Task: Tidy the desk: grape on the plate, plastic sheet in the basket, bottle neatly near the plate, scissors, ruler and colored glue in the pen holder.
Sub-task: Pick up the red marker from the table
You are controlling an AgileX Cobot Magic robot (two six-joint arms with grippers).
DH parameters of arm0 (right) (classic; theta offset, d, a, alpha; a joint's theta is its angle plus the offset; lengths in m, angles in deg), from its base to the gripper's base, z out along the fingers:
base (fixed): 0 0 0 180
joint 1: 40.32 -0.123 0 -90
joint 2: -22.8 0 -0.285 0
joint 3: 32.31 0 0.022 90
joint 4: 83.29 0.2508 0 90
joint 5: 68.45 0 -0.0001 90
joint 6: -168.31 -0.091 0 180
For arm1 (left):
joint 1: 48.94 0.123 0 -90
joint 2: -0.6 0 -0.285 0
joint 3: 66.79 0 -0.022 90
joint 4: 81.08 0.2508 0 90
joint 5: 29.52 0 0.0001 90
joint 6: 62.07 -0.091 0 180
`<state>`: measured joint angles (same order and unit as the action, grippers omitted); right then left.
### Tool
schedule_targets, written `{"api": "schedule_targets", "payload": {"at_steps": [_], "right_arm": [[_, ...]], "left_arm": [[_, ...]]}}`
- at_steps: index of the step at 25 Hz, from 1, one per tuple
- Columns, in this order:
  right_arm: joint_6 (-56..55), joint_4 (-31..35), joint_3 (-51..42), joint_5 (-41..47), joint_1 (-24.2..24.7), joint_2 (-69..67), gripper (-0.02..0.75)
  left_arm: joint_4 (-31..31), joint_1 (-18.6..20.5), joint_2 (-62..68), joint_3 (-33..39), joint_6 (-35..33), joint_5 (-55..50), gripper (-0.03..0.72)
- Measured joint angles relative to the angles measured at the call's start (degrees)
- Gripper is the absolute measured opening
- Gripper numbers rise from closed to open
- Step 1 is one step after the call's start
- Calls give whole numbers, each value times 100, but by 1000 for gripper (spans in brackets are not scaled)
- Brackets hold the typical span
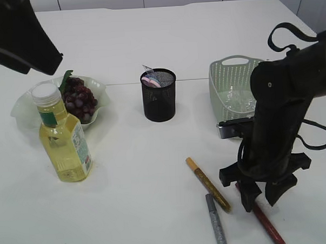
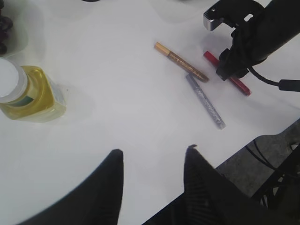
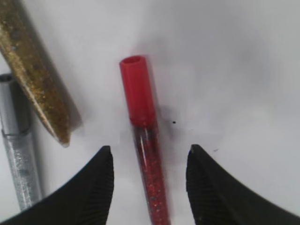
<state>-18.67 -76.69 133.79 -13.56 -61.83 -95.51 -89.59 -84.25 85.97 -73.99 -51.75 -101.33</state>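
Three colored glue pens lie on the white table at the front right: gold (image 1: 208,185), silver (image 1: 216,222) and red (image 1: 267,223). My right gripper (image 3: 149,149) is open and low over the red glue pen (image 3: 140,98), one finger on each side, with a gap on both sides. My left gripper (image 2: 153,152) hangs open and empty above the table. Below and left of it stands the yellow bottle (image 2: 28,93), upright beside the plate (image 1: 22,109). The grape bunch (image 1: 80,98) lies on the plate. Pink scissors handles (image 1: 150,81) stick out of the black mesh pen holder (image 1: 159,95).
The green basket (image 1: 226,81) stands at the back right with a clear crumpled sheet (image 1: 239,100) inside. The right arm (image 1: 276,111) hides part of the basket. The left arm (image 1: 18,36) hangs at the top left. The table's front edge (image 2: 225,159) runs close to the glue pens.
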Motion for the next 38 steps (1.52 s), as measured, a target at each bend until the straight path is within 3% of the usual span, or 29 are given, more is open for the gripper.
{"api": "schedule_targets", "payload": {"at_steps": [38], "right_arm": [[0,-180,0,-175,0,-230,366]], "left_arm": [[-20,0,0,0,0,0,298]]}}
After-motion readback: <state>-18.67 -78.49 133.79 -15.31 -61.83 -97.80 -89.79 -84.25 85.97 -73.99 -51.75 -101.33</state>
